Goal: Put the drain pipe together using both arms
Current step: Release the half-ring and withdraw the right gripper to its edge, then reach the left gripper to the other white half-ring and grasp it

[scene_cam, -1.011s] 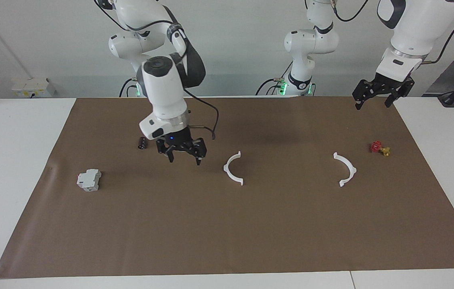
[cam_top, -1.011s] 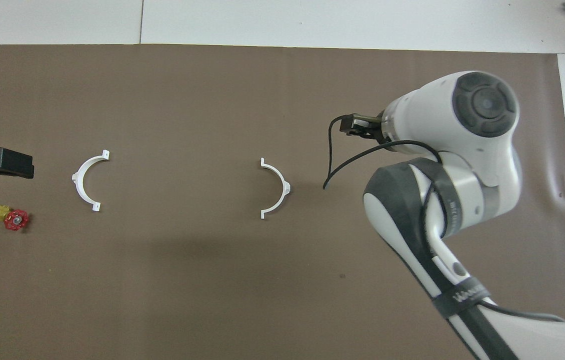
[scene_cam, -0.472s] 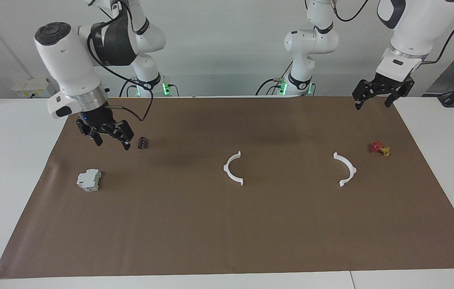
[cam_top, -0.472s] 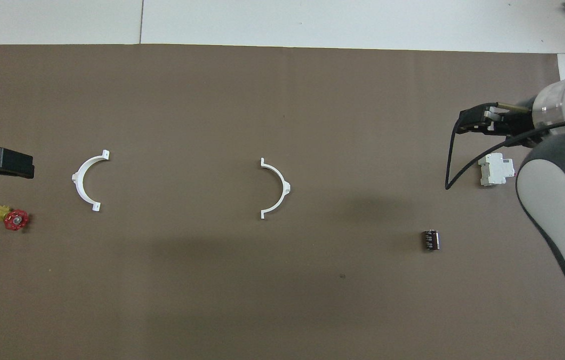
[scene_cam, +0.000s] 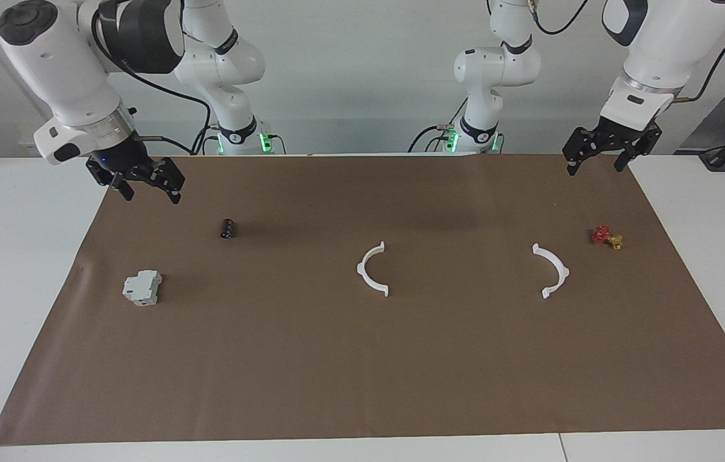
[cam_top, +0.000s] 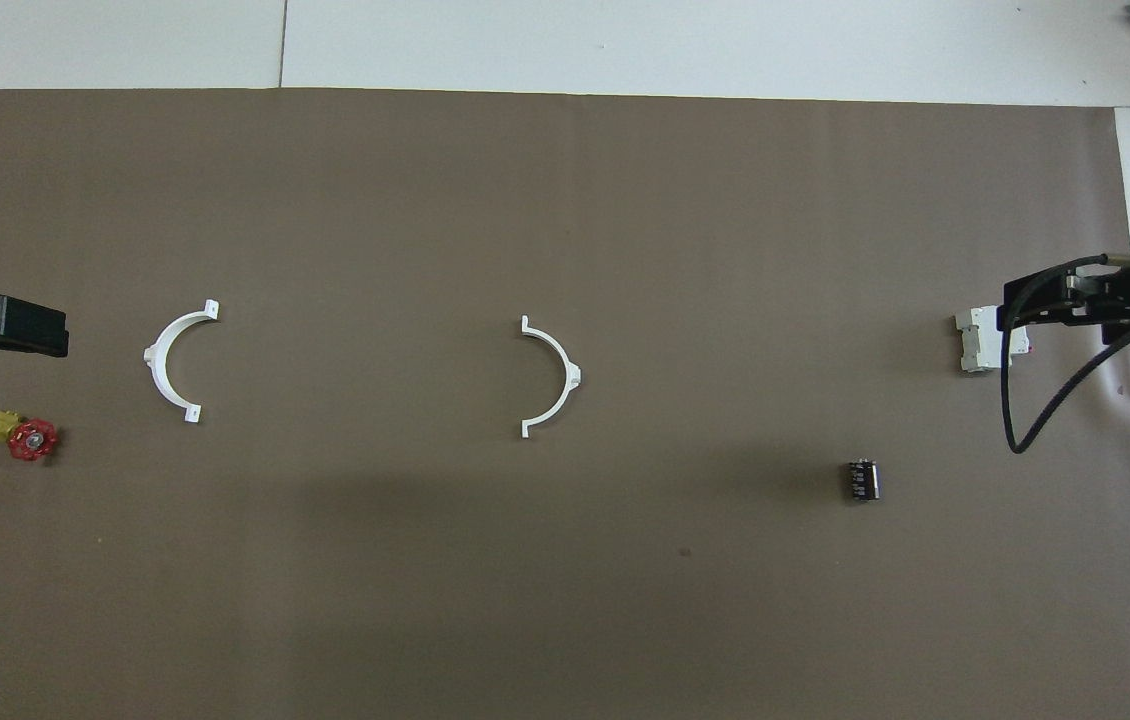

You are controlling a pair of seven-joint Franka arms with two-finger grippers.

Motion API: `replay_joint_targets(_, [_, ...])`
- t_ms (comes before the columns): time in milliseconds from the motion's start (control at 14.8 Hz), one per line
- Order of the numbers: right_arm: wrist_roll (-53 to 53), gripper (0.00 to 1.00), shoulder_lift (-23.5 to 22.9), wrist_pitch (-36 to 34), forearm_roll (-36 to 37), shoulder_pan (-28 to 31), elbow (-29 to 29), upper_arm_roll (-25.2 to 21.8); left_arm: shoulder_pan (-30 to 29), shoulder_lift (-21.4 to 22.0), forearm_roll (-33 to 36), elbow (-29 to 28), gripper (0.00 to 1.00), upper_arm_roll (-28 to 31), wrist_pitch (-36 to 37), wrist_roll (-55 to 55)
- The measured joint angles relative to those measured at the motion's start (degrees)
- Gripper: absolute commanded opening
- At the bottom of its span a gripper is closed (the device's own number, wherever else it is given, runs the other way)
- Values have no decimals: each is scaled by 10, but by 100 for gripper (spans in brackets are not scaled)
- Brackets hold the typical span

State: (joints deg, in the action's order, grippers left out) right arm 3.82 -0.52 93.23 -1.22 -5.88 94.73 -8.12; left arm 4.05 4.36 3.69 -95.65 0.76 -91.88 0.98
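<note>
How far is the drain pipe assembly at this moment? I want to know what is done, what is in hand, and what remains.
Done: nothing yet. The two white half-rings, one mid-mat and one toward the left arm's end, lie flat and well apart on the brown mat.
In hand: nothing. The right gripper and left gripper hang open and empty over the mat's two ends.
Left: picking up both halves and joining them.

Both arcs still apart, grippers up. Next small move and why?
Probably bring the right gripper down over the middle arc. Both arcs lie flat and untouched on the mat, the other arc toward the left arm's end. Both grippers are open and empty; the left gripper waits above its own end of the mat.
</note>
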Motion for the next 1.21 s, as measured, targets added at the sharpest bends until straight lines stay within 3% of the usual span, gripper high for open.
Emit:
replay_joint_targets(472, [-73,100,9,-62,2,10,-28,1,0,1,0,-19,100,3,-18,0])
replay_joint_targets(1213, [-72,100,9,-62,21,4,-29,4,-1,10,0,-189,100,46,-233,-57])
